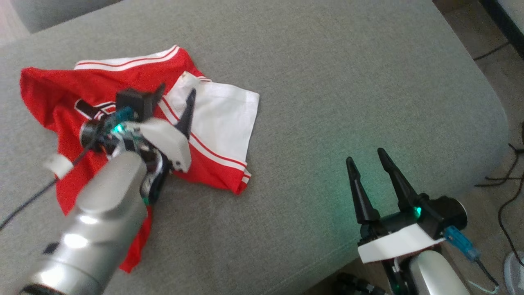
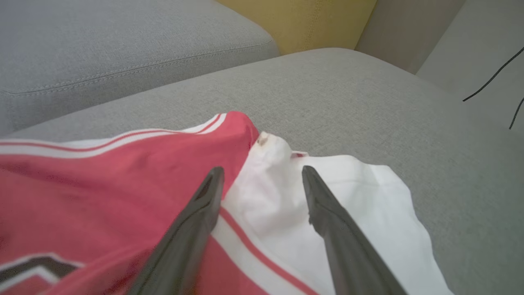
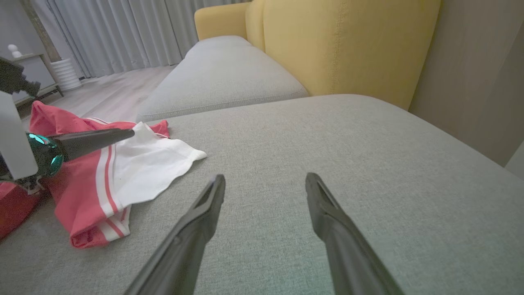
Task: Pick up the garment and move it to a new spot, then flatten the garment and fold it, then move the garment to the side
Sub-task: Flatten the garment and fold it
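**A:** What lies under you?

**B:** A wide grey sofa cushion (image 1: 327, 82). A yellow backrest (image 3: 348, 49) rises behind it, and a second grey cushion (image 3: 221, 69) sits past a seam.

**A:** And the garment?

**B:** The garment (image 1: 102, 78) is a red jersey with white panels and red-and-white stripes. It lies crumpled on the left part of the cushion as my head sees it. One white panel spreads fairly flat toward the cushion's middle. The red part is bunched, with a dark printed mark (image 1: 88, 107) close to my left wrist.

**A:** Your left gripper?

**B:** My left gripper (image 1: 177, 89) hangs over the garment with its jaws spread wide and grips nothing. From the wrist camera, one finger (image 2: 200, 217) crosses the red cloth and the other finger (image 2: 327, 221) crosses the white panel, with the striped edge between them. Whether the tips touch the fabric, I cannot tell.

**A:** The right one?

**B:** My right gripper (image 1: 364, 155) is well apart from the garment, over bare cushion near its front edge on my right. Its jaws stand wide as well, and only grey upholstery shows between them.

**A:** Anything smaller?

**B:** Thin dark cables (image 1: 507, 192) trail on the floor past the cushion's right end.
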`<state>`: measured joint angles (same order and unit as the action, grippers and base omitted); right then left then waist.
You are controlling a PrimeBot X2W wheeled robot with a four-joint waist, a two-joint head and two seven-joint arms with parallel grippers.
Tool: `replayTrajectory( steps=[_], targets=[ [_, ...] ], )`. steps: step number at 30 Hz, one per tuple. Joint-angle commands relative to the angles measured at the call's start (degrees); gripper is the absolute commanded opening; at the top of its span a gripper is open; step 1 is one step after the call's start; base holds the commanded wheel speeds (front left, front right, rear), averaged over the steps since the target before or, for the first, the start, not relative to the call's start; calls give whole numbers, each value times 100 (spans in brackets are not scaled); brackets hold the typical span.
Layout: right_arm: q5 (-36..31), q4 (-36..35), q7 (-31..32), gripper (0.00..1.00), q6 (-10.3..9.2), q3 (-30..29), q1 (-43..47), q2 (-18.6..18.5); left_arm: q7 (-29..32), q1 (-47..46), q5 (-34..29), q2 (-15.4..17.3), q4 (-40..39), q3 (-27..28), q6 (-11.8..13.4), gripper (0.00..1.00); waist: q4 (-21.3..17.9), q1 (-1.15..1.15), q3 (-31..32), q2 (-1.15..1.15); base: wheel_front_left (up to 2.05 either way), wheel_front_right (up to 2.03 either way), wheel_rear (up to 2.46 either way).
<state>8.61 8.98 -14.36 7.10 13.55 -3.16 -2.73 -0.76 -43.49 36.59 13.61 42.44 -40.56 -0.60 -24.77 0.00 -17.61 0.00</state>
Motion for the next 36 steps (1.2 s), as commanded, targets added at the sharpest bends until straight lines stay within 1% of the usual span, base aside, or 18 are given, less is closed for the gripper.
replayTrajectory(
  steps=[1, 7, 13, 14, 15, 16, 17, 22, 26, 31, 34, 35, 36],
  targets=[
    [57, -195, -63, 100, 39, 161, -198, -15, 35, -399, -72, 158, -74, 139, -45, 100, -60, 0, -85, 0, 0, 0, 0],
    [112, -187, -63, 100, 39, 221, -252, -15, 402, -691, -109, 127, 314, -30, -213, 100, -123, 0, -194, 0, 0, 0, 0],
    [129, -184, -63, 100, 39, 219, -274, -15, 459, -771, -96, 113, 586, -80, -271, 100, -147, 0, -215, 0, 0, 0, 0],
    [129, -183, -63, 100, 39, 213, -274, -15, 451, -781, -102, 106, 622, -103, -298, 73, -146, 0, -212, 0, 0, 0, 0],
    [129, -184, -63, 100, 39, 207, -275, -15, 405, -794, -101, 96, 647, -105, -310, 31, -140, 0, -211, 0, 0, 0, 0],
    [127, -185, -63, 100, 39, 193, -273, -15, 356, -802, -90, 75, 663, -102, -323, 12, -126, 0, -204, 0, 0, 0, 0],
    [124, -183, -63, 100, 39, 174, -269, -15, 312, -804, -70, 48, 673, -97, -340, 0, -107, 0, -192, 0, 0, 0, 0],
    [83, -161, -63, 100, 39, 75, -204, -15, -50, -744, -21, -69, 613, -62, -347, 0, 37, 0, -70, 0, 0, 0, 0],
    [43, -141, -63, 100, 39, 32, -159, -15, -417, -558, 39, -191, 401, -29, -336, 0, 200, 0, 59, 0, 0, 0, 0],
    [7, -131, -63, 100, 39, -36, -101, -15, -1067, -97, 60, -324, -154, 14, -217, 0, 360, 0, 226, 0, 0, 0, 0],
    [-32, -121, -63, 100, 39, -88, -46, -15, -1277, 384, -49, -385, -620, -94, -121, 0, 438, 0, 311, 0, 0, 0, 0],
    [-43, -115, -63, 100, 39, -96, -30, -15, -1324, 563, -112, -382, -775, -128, -65, 18, 449, 0, 333, 0, 0, 0, 0],
    [-54, -109, -63, 100, 39, -101, -19, -15, -1360, 749, -177, -373, -943, -162, -27, 24, 455, 0, 354, 0, 0, 0, 0]
  ],
)
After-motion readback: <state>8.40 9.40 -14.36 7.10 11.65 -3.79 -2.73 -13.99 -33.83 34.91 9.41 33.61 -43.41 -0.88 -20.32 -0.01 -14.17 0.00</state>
